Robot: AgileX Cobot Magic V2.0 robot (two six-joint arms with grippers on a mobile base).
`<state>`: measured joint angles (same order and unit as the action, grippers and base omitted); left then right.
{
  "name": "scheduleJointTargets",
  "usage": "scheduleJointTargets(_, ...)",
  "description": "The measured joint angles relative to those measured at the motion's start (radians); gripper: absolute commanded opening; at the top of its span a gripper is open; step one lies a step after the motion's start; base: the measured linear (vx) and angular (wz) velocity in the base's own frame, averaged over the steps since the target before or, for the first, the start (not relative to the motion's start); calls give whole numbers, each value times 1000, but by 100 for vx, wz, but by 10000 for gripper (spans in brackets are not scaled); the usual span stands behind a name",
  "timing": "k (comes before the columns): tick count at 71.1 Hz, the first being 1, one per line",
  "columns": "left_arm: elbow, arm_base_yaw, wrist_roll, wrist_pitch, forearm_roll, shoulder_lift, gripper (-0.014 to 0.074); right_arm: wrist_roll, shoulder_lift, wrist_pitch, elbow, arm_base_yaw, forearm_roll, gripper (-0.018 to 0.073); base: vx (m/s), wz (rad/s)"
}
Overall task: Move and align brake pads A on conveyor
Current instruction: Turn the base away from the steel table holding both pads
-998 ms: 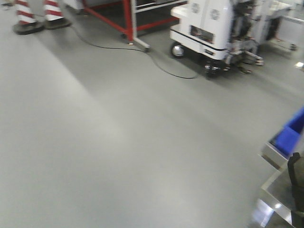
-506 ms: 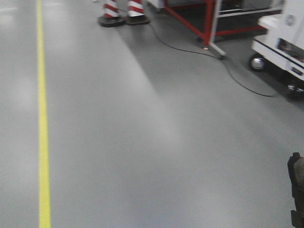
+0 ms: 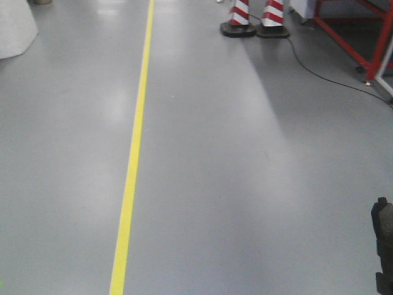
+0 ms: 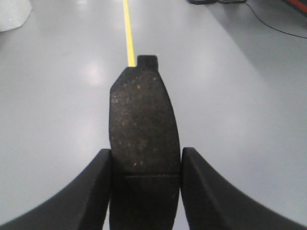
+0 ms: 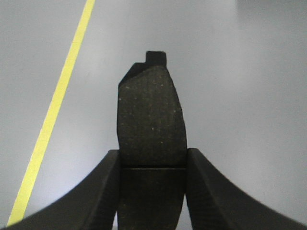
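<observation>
Each gripper carries one brake pad over the bare grey floor. In the left wrist view, a dark grey curved brake pad with a cross groove and an end tab sticks out forward, and my left gripper is shut on its sides. A second brake pad shows in the right wrist view, clamped the same way by my right gripper. The front view catches only a dark edge of a held brake pad at the lower right. The conveyor is out of view.
A yellow floor line runs from near to far. Two red-and-white cones stand at the back, beside a red frame and a black cable. A white object sits at the far left.
The front view has swung left: the white cart, blue bin and steel table have left the frame, the cones and red frame shifted right, and the yellow line has come in.
</observation>
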<state>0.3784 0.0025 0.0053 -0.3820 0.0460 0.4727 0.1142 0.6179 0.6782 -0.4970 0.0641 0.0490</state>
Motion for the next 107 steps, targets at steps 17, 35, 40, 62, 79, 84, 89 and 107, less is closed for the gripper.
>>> scheduleJointTargets(17, 0, 0, 0, -1, 0, 0, 97, 0, 0, 0, 0, 0, 0, 159, 34, 22)
scheduleJointTargets(35, 0, 0, 0, -1, 0, 0, 97, 0, 0, 0, 0, 0, 0, 159, 46, 3)
scheduleJointTargets(40, 0, 0, 0, -1, 0, 0, 97, 0, 0, 0, 0, 0, 0, 159, 50, -3)
scheduleJointTargets(62, 0, 0, 0, -1, 0, 0, 97, 0, 0, 0, 0, 0, 0, 159, 53, -4)
scheduleJointTargets(79, 0, 0, 0, -2, 0, 0, 97, 0, 0, 0, 0, 0, 0, 159, 60, 0)
scheduleJointTargets(84, 0, 0, 0, -2, 0, 0, 97, 0, 0, 0, 0, 0, 0, 159, 64, 3)
scheduleJointTargets(89, 0, 0, 0, -2, 0, 0, 97, 0, 0, 0, 0, 0, 0, 159, 65, 4)
scheduleJointTargets(107, 0, 0, 0, -2, 0, 0, 97, 0, 0, 0, 0, 0, 0, 159, 67, 4)
